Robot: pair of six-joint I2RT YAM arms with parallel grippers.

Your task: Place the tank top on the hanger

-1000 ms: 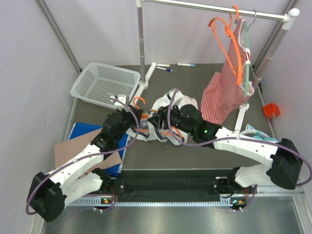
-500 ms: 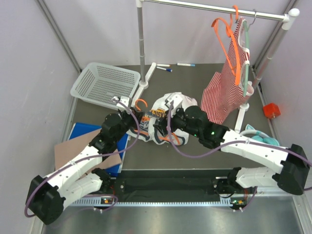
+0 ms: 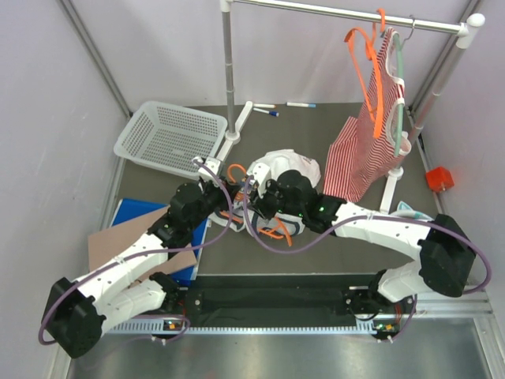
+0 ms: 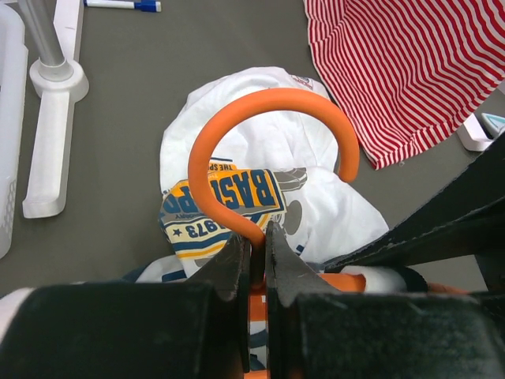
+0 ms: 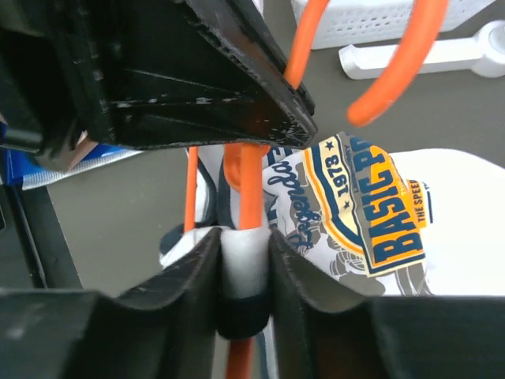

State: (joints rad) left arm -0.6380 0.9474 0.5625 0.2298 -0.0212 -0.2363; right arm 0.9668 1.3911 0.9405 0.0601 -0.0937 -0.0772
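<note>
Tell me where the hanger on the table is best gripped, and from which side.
Probably the hanger is best taken at its short straight neck under the hook, from the near side, as the left claw holds it. The hook is round and could swivel in a grip, and the arms are partly covered by the tank top.

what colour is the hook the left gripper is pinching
Bright orange hanger hook, clearest in the left wrist view.

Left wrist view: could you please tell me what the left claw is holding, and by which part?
The left claw holds the orange hanger, pinched at the neck just below its hook.
</note>
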